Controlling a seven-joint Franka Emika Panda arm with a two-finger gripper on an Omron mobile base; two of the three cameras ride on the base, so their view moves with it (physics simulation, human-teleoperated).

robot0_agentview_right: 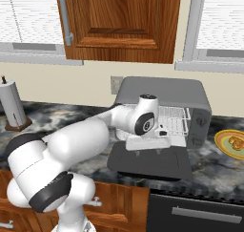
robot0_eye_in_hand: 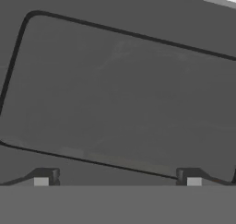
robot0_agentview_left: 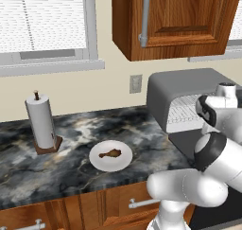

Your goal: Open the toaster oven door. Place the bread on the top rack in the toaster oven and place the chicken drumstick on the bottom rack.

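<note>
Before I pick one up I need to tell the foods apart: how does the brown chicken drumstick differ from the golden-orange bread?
The brown chicken drumstick lies on a plain white round plate, left of the grey toaster oven; the golden-orange bread sits on a yellow, darker-rimmed plate to the oven's right. The drumstick is darker and tapers to a thin end; the bread is a roundish lump. Both rest on plates on the dark marbled counter.

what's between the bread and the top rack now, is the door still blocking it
Nothing visible blocks it. The toaster oven door lies folded down flat, so the top rack is exposed. The bread sits on a yellow plate to the oven's right. The hand hovers above the door, in front of the opening.
</note>
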